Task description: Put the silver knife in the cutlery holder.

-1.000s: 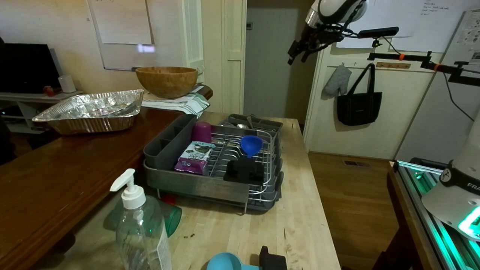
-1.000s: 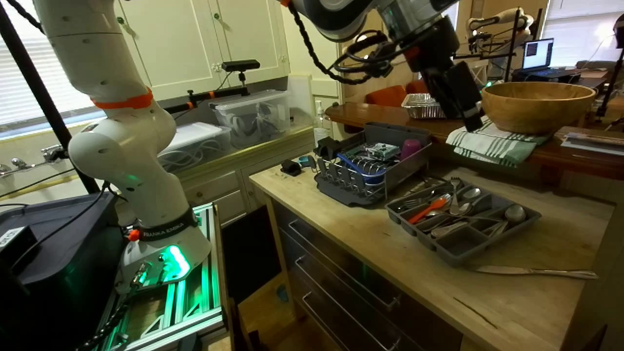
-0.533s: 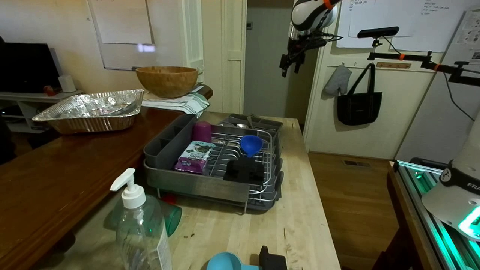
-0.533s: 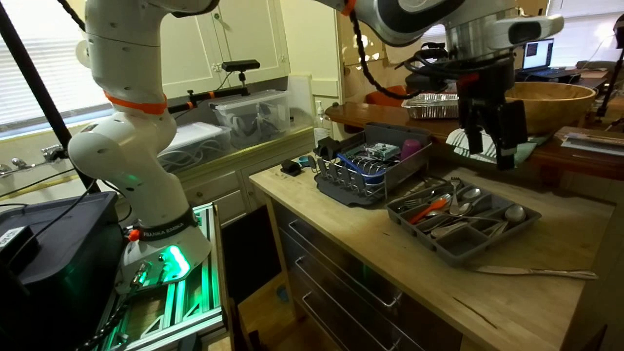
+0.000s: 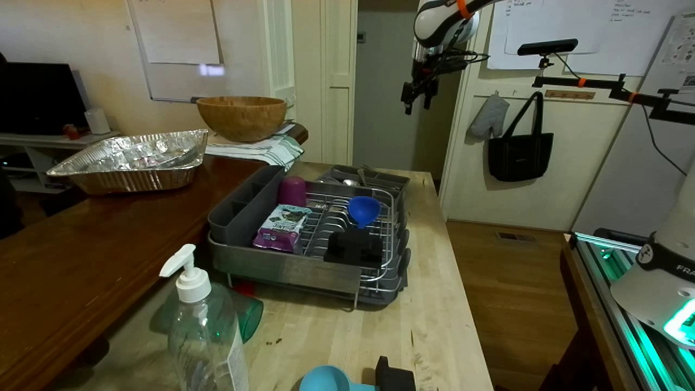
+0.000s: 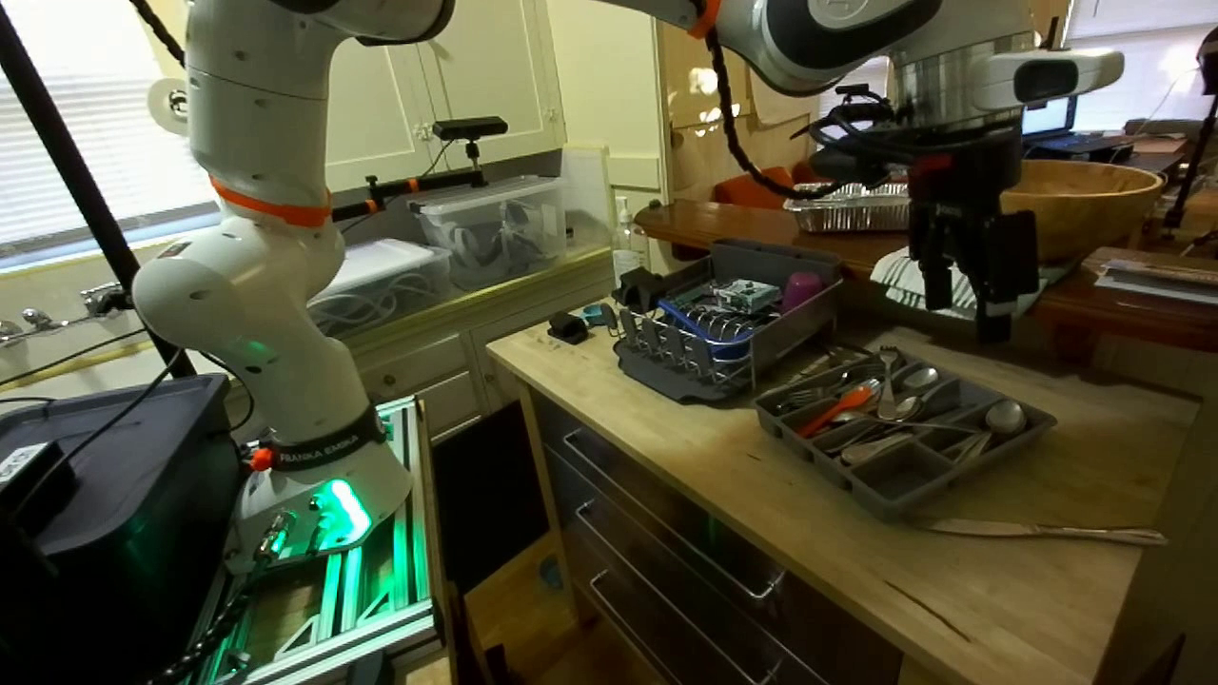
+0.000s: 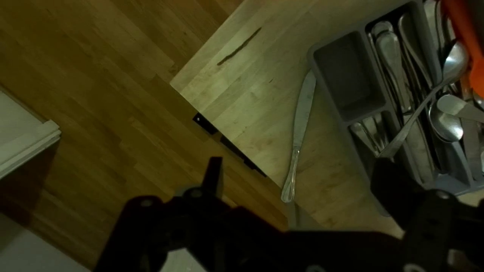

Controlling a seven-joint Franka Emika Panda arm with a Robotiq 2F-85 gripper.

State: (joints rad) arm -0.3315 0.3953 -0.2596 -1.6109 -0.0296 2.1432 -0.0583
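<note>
The silver knife point(image 6: 1047, 531) lies flat on the wooden worktop beside the grey cutlery holder, handle towards the worktop's edge. It also shows in the wrist view point(image 7: 301, 121), its blade tip close to the holder's corner. The cutlery holder point(image 6: 904, 473) is a compartmented tray full of forks, spoons and knives, with one bare compartment point(image 7: 349, 75) at the knife's end. My gripper point(image 6: 966, 319) is open and empty, pointing down, high above the worktop. Its fingers point(image 7: 298, 161) stand wide apart in the wrist view. It also hangs in an exterior view point(image 5: 417, 108).
A dish rack point(image 6: 795, 328) stands beside the holder, with a purple cup point(image 6: 801, 290) in it. A wooden bowl point(image 6: 1085, 205) sits on a striped towel behind the gripper. An orange utensil point(image 6: 837, 409) lies in the holder. The worktop edge point(image 7: 227, 139) is close to the knife handle.
My gripper has swung from a tilted pose to pointing straight down. It has moved lower and over towards the knife's end of the worktop. The knife and holder have not moved.
</note>
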